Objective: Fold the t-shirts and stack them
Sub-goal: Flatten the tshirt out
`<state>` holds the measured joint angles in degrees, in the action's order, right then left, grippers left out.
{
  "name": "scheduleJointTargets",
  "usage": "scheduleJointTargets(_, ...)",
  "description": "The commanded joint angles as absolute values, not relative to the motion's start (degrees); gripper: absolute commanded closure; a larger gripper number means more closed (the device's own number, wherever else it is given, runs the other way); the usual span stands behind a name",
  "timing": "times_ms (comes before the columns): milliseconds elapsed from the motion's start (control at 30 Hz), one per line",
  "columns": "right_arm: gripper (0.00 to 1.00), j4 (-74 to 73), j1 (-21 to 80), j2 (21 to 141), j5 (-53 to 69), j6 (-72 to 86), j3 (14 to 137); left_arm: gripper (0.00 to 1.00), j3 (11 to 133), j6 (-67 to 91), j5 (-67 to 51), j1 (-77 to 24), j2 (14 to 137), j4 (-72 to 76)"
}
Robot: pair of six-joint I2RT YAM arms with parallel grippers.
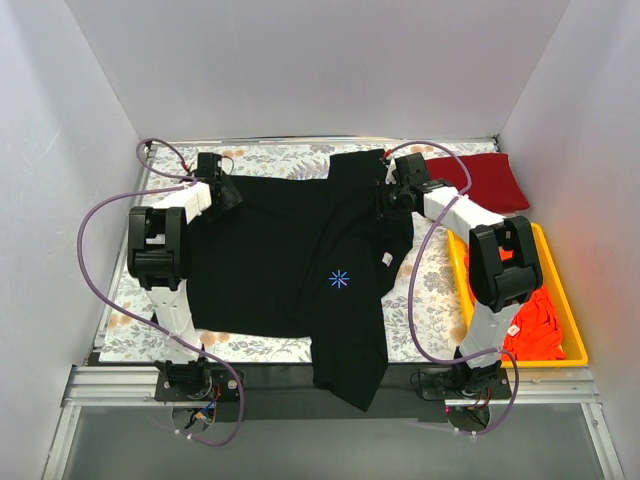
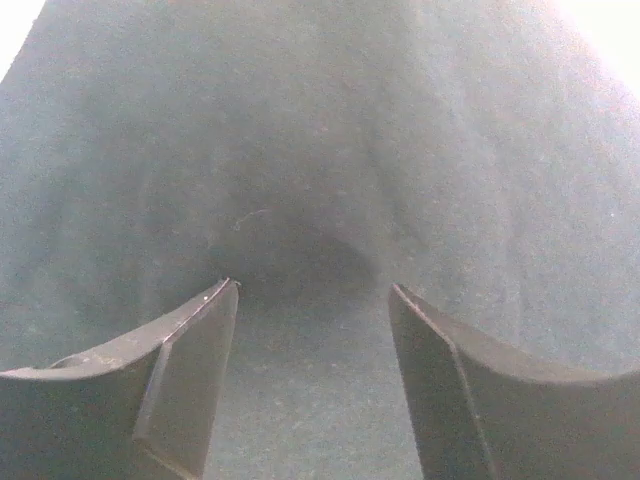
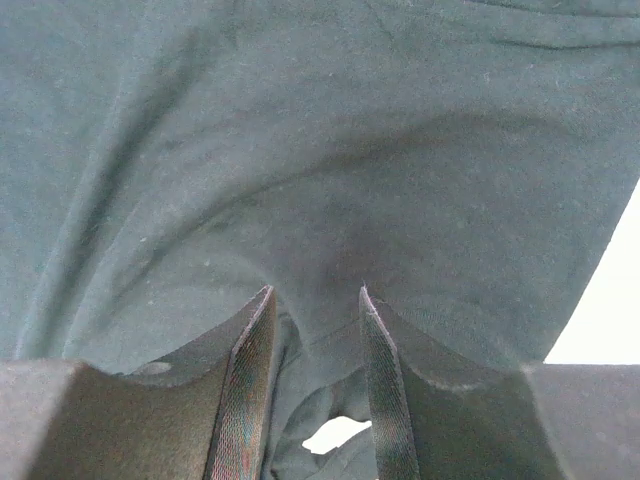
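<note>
Above the black t-shirt (image 3: pixel 300 150), the right gripper (image 3: pixel 315 292) has its jaws drawn narrow, and creases in the cloth run toward the gap. The left gripper (image 2: pixel 312 285) has its jaws wide apart, with a bulge of the same shirt at the tips; whether it is gripped, I cannot tell. Seen from above, both grippers sit at the far edge of the shirt, left and right. The shirt lies spread over the floral table cover (image 1: pixel 440 285), its blue asterisk logo (image 1: pixel 339 279) facing up and one end hanging over the near edge. A dark red t-shirt (image 1: pixel 490 178) lies folded at the far right. An orange-red t-shirt (image 1: pixel 535 325) lies crumpled in the yellow bin (image 1: pixel 568 320).
</note>
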<state>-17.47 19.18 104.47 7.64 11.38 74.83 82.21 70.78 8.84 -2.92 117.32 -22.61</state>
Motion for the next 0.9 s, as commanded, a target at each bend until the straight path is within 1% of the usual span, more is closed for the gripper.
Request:
scheduleJointTargets(0,0.61,-15.73,19.07,105.82,7.21,10.37,77.78,0.42,80.78,71.01,11.51,-0.19,116.20,-25.05)
scheduleJointTargets(67,0.61,-15.65,19.07,106.00,7.21,10.37,77.87,0.43,77.53,71.45,11.51,0.26,114.97,-24.87)
scheduleJointTargets(133,0.61,-15.64,18.99,106.17,7.03,10.28,77.61,0.44,74.64,71.81,11.86,2.81,113.30,-24.44)
scheduleJointTargets(367,0.61,-15.64,18.99,106.96,6.15,9.32,77.96,0.44,69.88,73.04,11.69,4.31,110.04,-24.79)
scheduleJointTargets(433,0.60,-15.64,19.07,108.01,6.76,8.97,78.92,0.42,70.05,72.78,11.60,4.31,109.69,-24.61)
scheduleJointTargets(567,0.60,-15.64,18.64,110.03,5.98,8.61,81.38,0.35,72.15,72.07,10.81,4.22,108.37,-24.17)
scheduleJointTargets(667,0.60,-15.47,17.67,112.32,5.89,8.96,83.93,0.34,73.47,71.81,9.23,4.13,107.49,-23.38)
scheduleJointTargets(867,0.60,-15.56,16.35,117.06,6.59,9.14,87.62,0.33,75.85,71.46,7.21,3.69,110.21,-23.12)
